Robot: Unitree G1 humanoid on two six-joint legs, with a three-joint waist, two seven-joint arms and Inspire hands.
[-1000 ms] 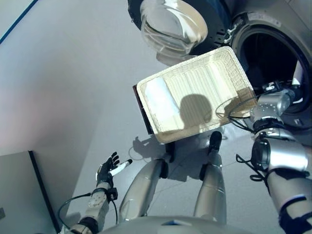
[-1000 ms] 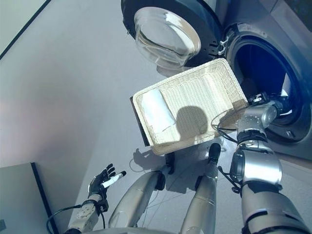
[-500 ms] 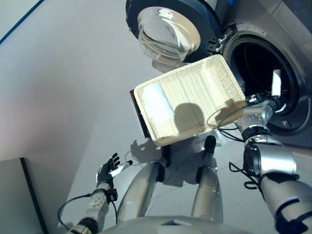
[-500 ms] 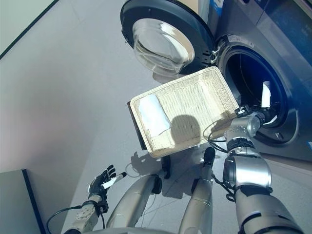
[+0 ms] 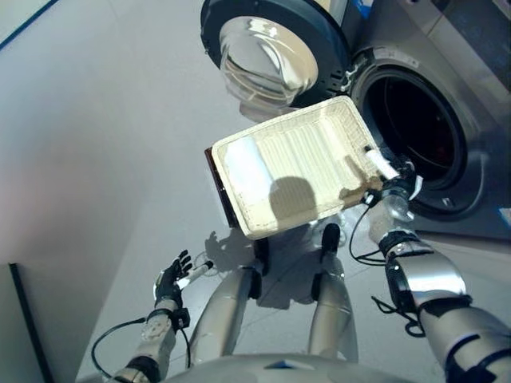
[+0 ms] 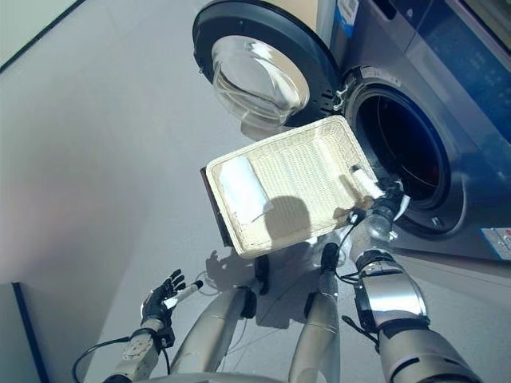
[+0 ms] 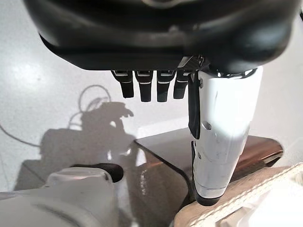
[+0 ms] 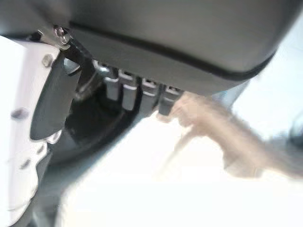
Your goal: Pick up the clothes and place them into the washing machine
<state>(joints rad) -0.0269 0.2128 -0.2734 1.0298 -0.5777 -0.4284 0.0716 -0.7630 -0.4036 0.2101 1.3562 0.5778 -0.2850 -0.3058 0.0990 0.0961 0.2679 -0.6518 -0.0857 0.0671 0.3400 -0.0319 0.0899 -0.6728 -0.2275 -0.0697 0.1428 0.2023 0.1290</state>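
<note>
- The left hand (image 5: 171, 276) hangs low at about 7 o'clock in the head views, over bare grey floor (image 5: 88, 144). Its fingers are spread and relaxed, the white-covered thumb sticks out to one side, and it holds nothing (its own wrist view shows the same: straight fingers, empty).
- Past that thumb, the left wrist view catches a dark brown stand (image 7: 175, 156) and a corner of woven rim.
- In the middle sits a pale wicker basket (image 5: 239, 227), tilted, with its long side sloping gently up to the right. It rests on the dark stand, whose edge shows along the basket's left side.
- A folded white cloth (image 5: 244, 171) lies inside the basket at its left end, against the wall. This is the only clothing that can be seen, and it is well apart from both hands.
- Above the basket, at 12 o'clock, the washing machine door (image 6: 259, 76) stands swung open, its round glass bowl facing up.
- At about 3 o'clock the right hand (image 6: 386, 196) is at the basket's right end, with the white thumb lying over the rim. Whether its fingers grip anything I cannot tell (its wrist view is a smear).
- Just beside that hand, at 2 o'clock, is the washing machine (image 6: 447, 96), its dark round drum opening (image 6: 399, 144) uncovered.
</note>
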